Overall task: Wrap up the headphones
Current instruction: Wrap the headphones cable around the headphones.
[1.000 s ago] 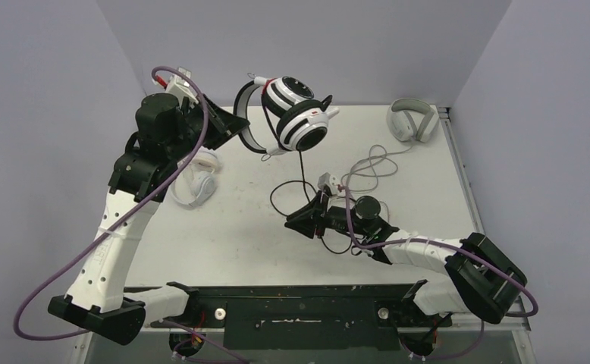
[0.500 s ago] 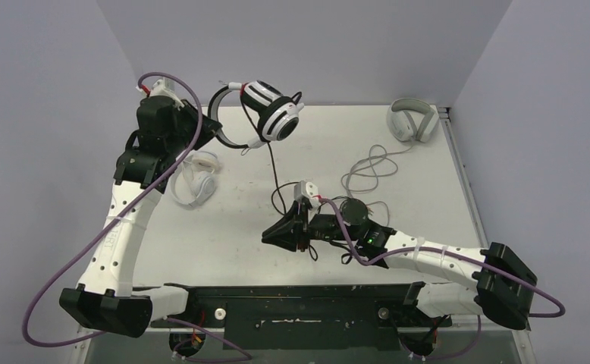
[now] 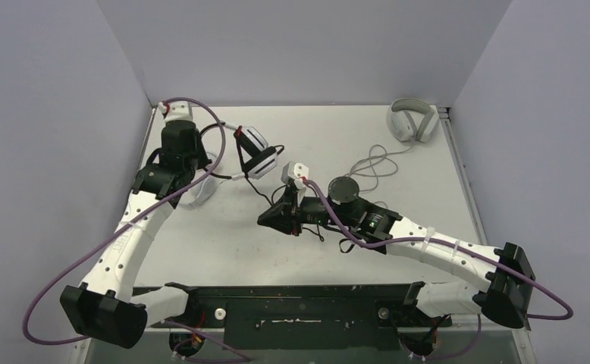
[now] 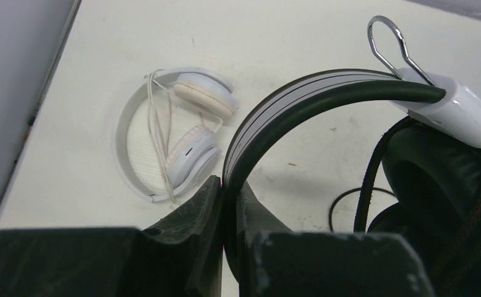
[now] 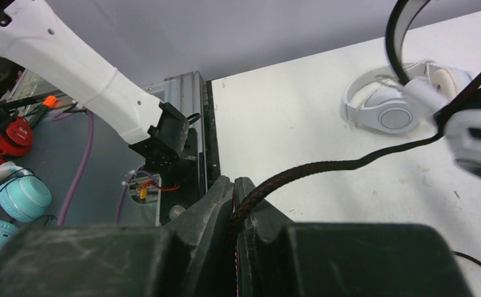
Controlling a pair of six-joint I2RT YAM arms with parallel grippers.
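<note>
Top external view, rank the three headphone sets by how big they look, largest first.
1. Black-and-white headset, but held up nearer the camera, so unsure.
2. Light grey over-ear pair.
3. White on-ear pair, partly hidden, so unsure.

No lettering, brand, number or sign could be read on the black-and-white wired headset [image 4: 300,98] or the small white on-ear headphones [image 4: 191,158].

overhead looks down; close wrist views share table [image 3: 224,235].

Headset [image 5: 479,139] blurred, cut off rt edge; white pair [image 5: 380,114] partly behind it.
</note>
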